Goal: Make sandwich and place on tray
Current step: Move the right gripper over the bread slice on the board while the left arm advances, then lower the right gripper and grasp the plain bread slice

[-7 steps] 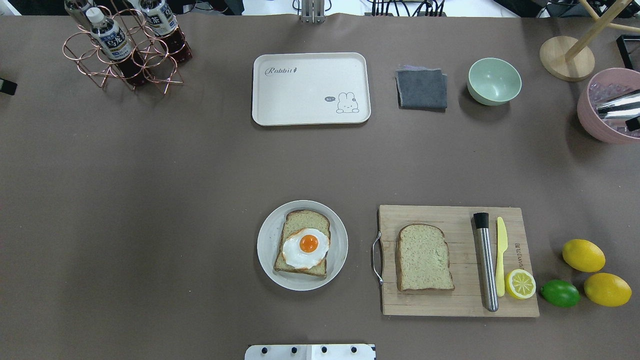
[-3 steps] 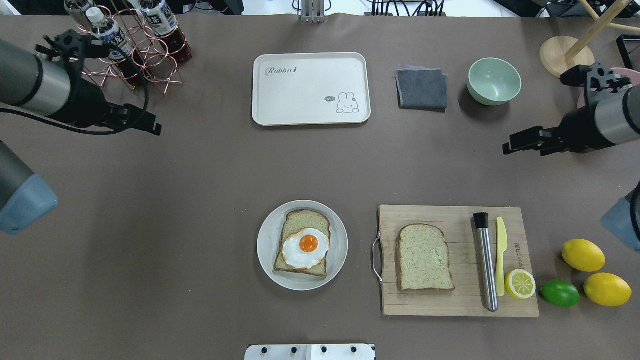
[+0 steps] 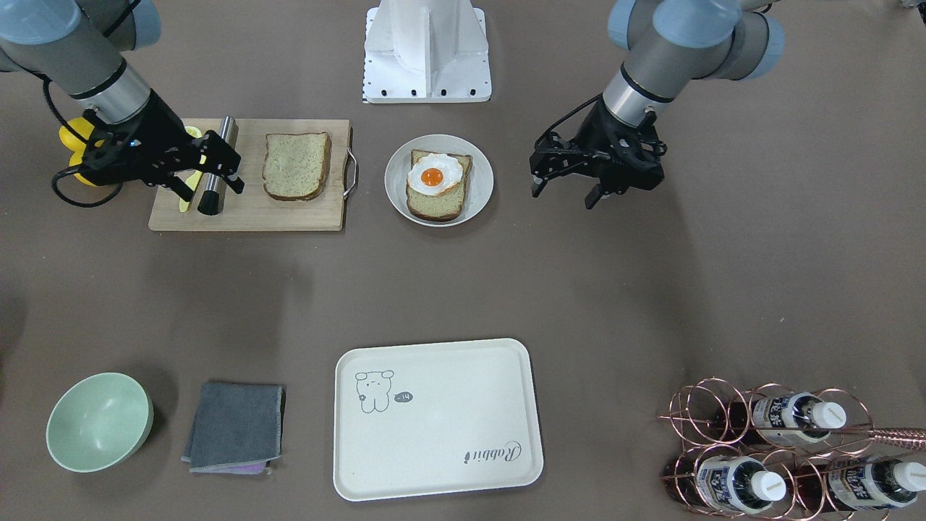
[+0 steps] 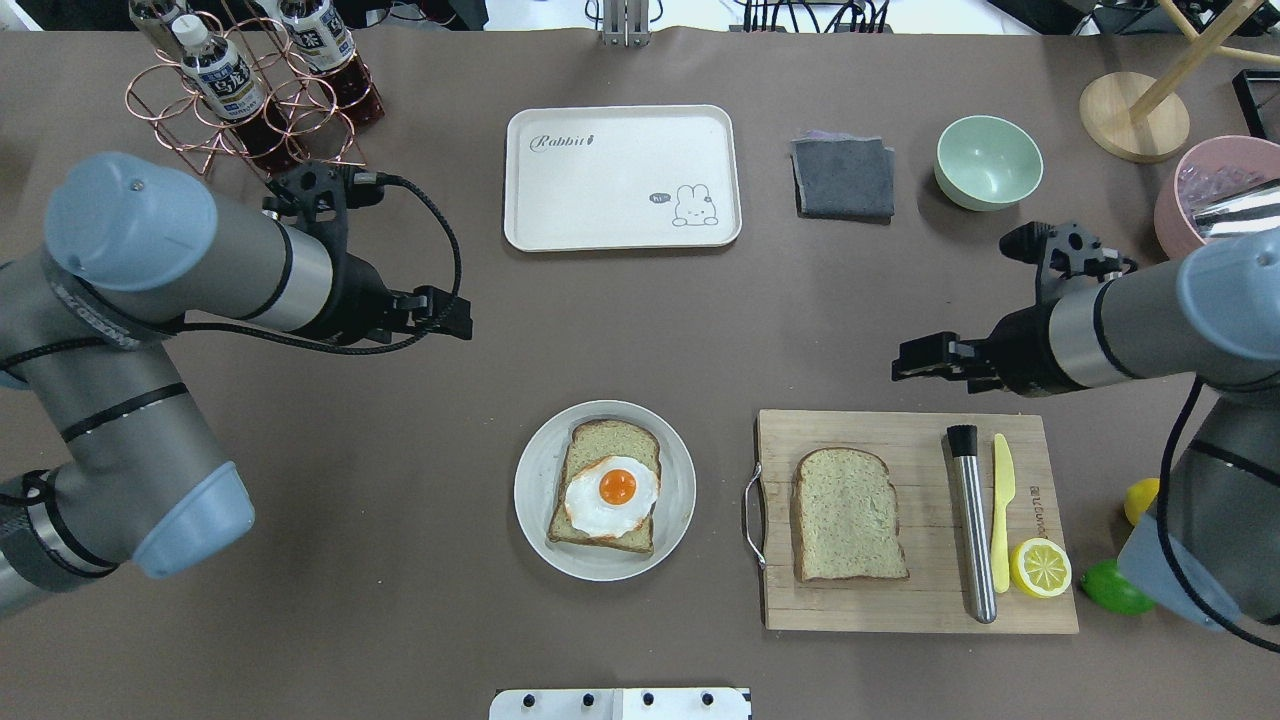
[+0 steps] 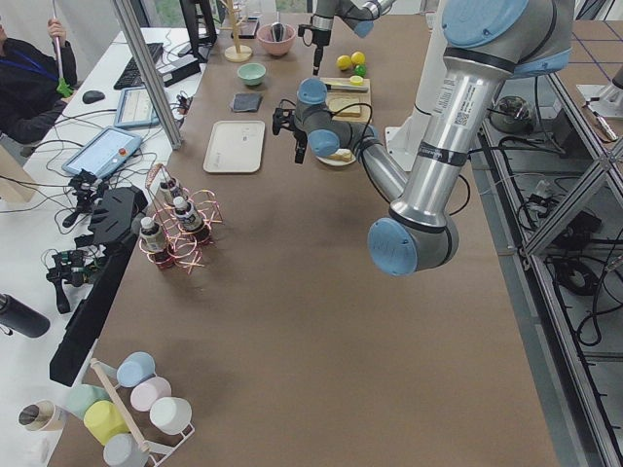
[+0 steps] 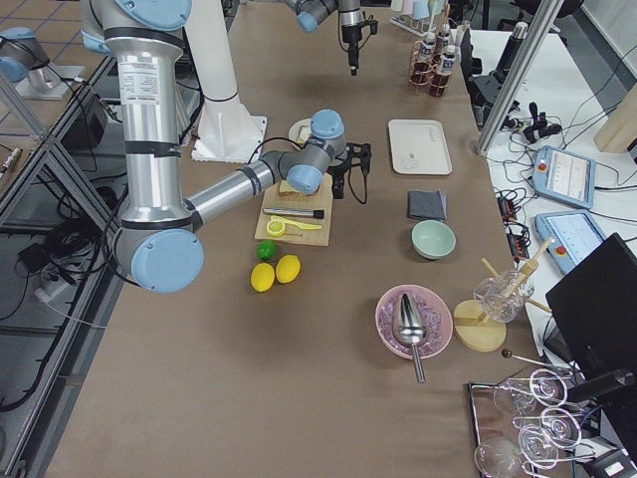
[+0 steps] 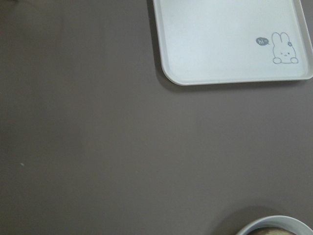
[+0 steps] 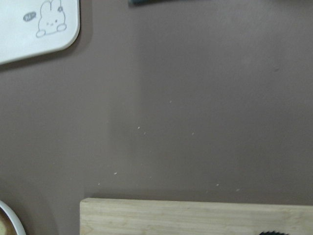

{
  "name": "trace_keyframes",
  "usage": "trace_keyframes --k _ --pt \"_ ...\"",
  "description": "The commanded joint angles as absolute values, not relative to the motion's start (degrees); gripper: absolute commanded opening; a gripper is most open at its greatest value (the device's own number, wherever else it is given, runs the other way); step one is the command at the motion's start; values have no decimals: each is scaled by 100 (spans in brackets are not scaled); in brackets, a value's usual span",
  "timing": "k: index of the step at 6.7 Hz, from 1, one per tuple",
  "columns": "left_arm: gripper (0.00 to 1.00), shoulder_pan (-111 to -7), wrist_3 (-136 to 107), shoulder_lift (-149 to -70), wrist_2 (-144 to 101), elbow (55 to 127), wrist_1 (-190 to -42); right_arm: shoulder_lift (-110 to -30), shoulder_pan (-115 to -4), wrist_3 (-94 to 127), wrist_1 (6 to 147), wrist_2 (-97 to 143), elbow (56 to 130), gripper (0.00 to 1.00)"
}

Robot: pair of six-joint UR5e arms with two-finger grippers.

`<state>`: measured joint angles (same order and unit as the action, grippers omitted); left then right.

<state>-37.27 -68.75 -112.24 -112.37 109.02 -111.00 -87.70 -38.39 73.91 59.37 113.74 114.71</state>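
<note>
One bread slice (image 4: 603,440) lies on a round plate (image 4: 530,500) with a fried egg (image 4: 612,495) on top; in the front view the egg (image 3: 434,174) shows too. A second bread slice (image 4: 848,515) lies on the wooden cutting board (image 4: 900,430). The cream tray (image 4: 620,175) sits bare at the far middle, also seen in the left wrist view (image 7: 230,44). My left gripper (image 4: 455,318) hovers open and empty left of and beyond the plate. My right gripper (image 4: 905,360) hovers open and empty just beyond the board's far edge.
A copper bottle rack (image 4: 250,100) stands far left. A grey cloth (image 4: 843,178), green bowl (image 4: 988,160), pink bowl (image 4: 1200,250) and wooden stand (image 4: 1135,115) are far right. A metal muddler (image 4: 970,520), yellow knife (image 4: 1002,510) and lemon half (image 4: 1040,567) lie on the board.
Both arms have swung in from the table's sides toward the middle and nearer the plate and board. Earlier only their tips were in view. Food and tray have not moved.
</note>
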Motion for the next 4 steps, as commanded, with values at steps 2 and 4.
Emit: trace_keyframes --k 2,4 --pt "97 -3366 -7084 -11408 -10793 10854 -11101 -8911 -2640 8408 5941 10286 11636 81" --pt "97 -3366 -7075 -11408 -10688 10854 -11101 -9340 -2462 8447 5515 10178 11584 72"
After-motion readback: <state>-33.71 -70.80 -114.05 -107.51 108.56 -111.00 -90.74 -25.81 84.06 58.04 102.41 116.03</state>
